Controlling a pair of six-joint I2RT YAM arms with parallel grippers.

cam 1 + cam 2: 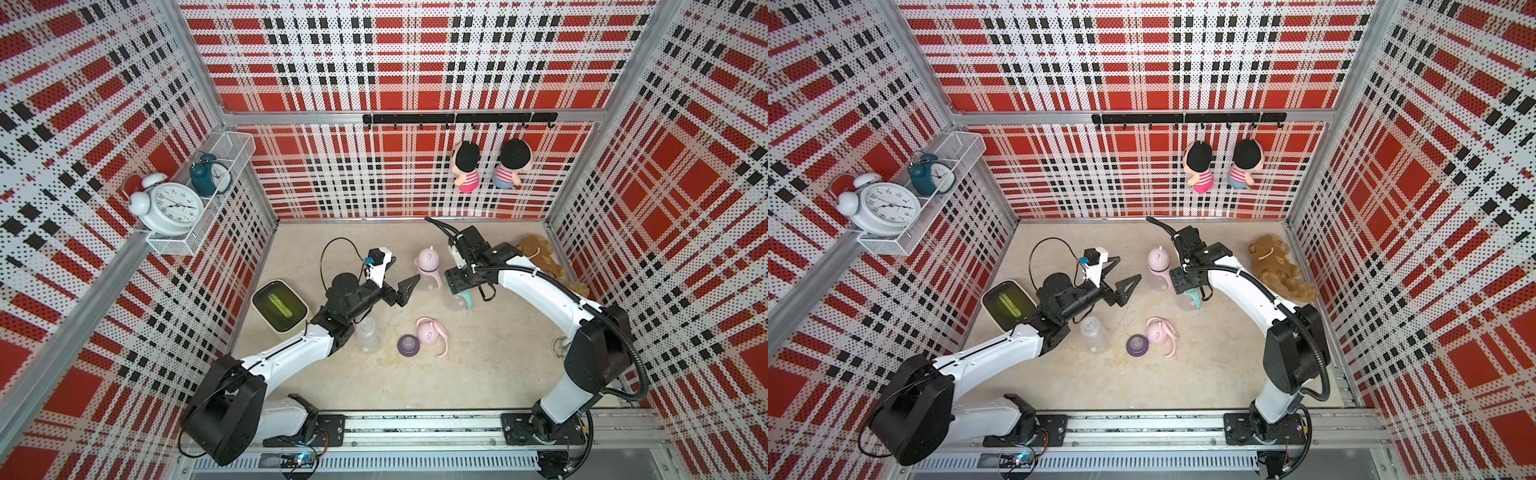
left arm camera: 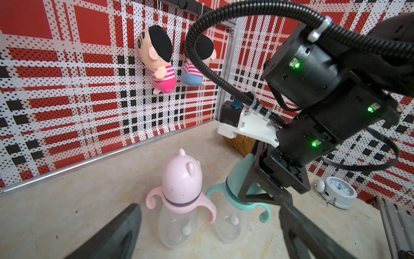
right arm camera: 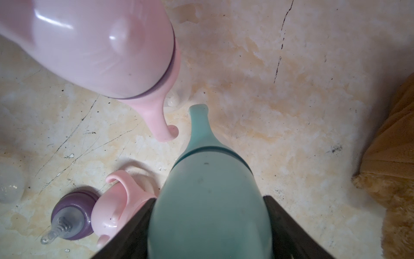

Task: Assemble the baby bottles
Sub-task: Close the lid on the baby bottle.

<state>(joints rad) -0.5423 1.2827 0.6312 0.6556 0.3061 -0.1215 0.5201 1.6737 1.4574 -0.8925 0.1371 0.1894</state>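
The teal bottle (image 1: pixel 468 297) stood upright, right of centre on the table (image 1: pixel 478 374) in both top views, with its teal cap (image 3: pixel 207 170) on top. The right gripper (image 3: pixel 210 198) was closed on that cap, one finger against each side. The pink bottle (image 1: pixel 429 268), complete and capped, stood just beside it at 11 o'clock; in the right wrist view the two were close but apart. The left gripper (image 1: pixel 402 272) hung wide open and empty at 9 o'clock of the pink bottle. The third bottle lay in parts: the pink cap (image 1: pixel 426 330), pink ring (image 1: pixel 441 347) and purple collar (image 1: pixel 408 345) at 7 o'clock of the teal bottle, and the clear body (image 1: pixel 368 334) at 8 o'clock.

The step in hand was judged to be seating the teal cap. Whether the cap was fully seated could not be told. The cap was to be pressed straight down along the bottle's axis with no sideways load, since a tilted bottle could knock the pink bottle over. On release, the jaws were to be opened fully before a vertical lift, so that the cap would not be dragged off.
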